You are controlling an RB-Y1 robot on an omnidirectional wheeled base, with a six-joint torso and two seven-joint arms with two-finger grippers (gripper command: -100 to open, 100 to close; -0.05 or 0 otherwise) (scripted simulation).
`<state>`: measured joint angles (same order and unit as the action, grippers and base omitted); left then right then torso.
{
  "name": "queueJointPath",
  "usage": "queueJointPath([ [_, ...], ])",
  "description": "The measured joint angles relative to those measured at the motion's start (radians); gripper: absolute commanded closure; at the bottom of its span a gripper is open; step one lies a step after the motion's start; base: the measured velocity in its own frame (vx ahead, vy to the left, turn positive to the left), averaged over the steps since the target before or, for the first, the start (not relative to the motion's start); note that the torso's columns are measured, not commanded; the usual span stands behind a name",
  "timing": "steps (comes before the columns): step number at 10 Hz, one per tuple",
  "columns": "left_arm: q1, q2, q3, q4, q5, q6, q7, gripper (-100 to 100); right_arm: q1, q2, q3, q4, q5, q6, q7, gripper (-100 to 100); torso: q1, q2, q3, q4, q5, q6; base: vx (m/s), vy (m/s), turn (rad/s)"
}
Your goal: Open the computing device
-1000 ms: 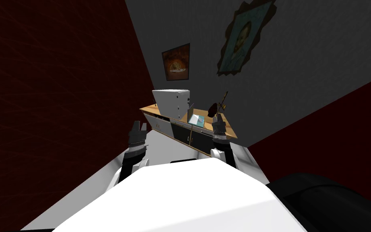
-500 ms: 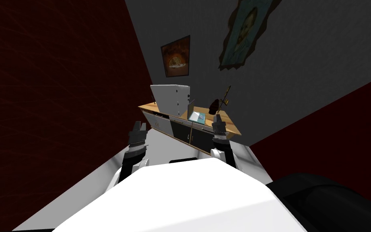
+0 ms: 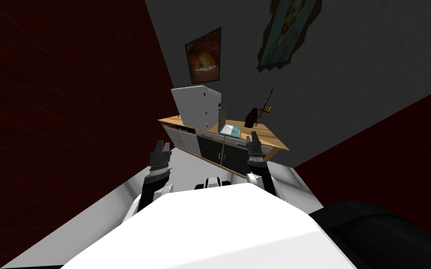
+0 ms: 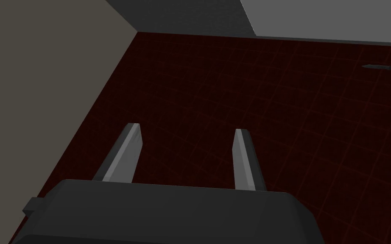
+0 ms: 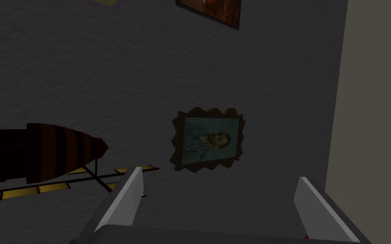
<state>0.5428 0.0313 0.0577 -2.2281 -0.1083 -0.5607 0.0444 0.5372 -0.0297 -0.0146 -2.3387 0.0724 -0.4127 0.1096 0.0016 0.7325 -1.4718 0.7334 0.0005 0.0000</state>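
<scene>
Head view: we stand facing a low cabinet (image 3: 210, 149) with a wooden top and white and dark doors, set against a dark grey wall. The laptop (image 3: 231, 129) lies on that top, between a large white box (image 3: 198, 107) and a dark striped, bullet-shaped object (image 3: 252, 116). Its grey lid seems to stand up from a pale teal base, though we cannot read the angle.

Our right gripper (image 3: 253, 139) hovers in front of the cabinet, near the laptop but apart from it, fingers spread wide and holding nothing. Our left gripper (image 3: 161, 148) is raised off to the left of the cabinet, well apart from the laptop. In the left wrist view its fingers stand wide and empty in front of a dark red gridded wall (image 4: 254, 84).

In the right wrist view, the striped object lies beside the fingers, with a yellow and black cross-shaped piece (image 5: 80, 180) behind it. A framed portrait (image 5: 209, 142) hangs on the wall beyond.
</scene>
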Motion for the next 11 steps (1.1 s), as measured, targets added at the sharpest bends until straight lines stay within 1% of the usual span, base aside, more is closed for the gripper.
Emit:
queueJointPath([
  [2,0.000,0.000,0.000,0.000,0.000,0.000,0.000,0,0.011,-0.056,-0.014,0.008,0.019,0.006,0.016,-100,0.001,0.004,-0.005,0.004,0.000,0.000,0.073,0.104,-0.046],
  [4,0.000,0.000,0.000,0.000,0.000,0.000,0.000,0,0.016,-0.095,-0.034,0.015,0.046,0.027,0.040,-100,-0.001,0.005,-0.005,0.004,0.000,0.000,0.110,0.139,-0.058],
  [5,0.000,0.000,0.000,0.000,0.000,0.000,0.000,0,0.022,-0.114,-0.049,0.024,0.072,0.043,0.062,-100,0.001,0.003,-0.005,0.004,0.000,0.000,0.163,0.192,-0.071],
  [7,0.000,0.000,0.000,0.000,0.000,0.000,0.000,0,0.031,-0.149,-0.086,0.042,0.109,0.071,0.096,-100,-0.001,0.004,-0.005,0.004,0.000,0.000,0.147,0.172,-0.055],
  [9,0.000,0.000,0.000,0.000,0.000,0.000,0.000,0,0.042,-0.171,-0.110,0.050,0.145,0.097,0.126,-100,-0.004,0.009,-0.002,0.005,-0.001,0.000,0.106,0.155,-0.064],
  [11,0.000,0.000,0.000,0.000,0.000,0.000,0.000,0,0.071,-0.200,-0.147,0.058,0.190,0.127,0.165,-100,0.000,0.006,-0.004,0.005,0.000,0.000,0.124,0.172,-0.054],
])
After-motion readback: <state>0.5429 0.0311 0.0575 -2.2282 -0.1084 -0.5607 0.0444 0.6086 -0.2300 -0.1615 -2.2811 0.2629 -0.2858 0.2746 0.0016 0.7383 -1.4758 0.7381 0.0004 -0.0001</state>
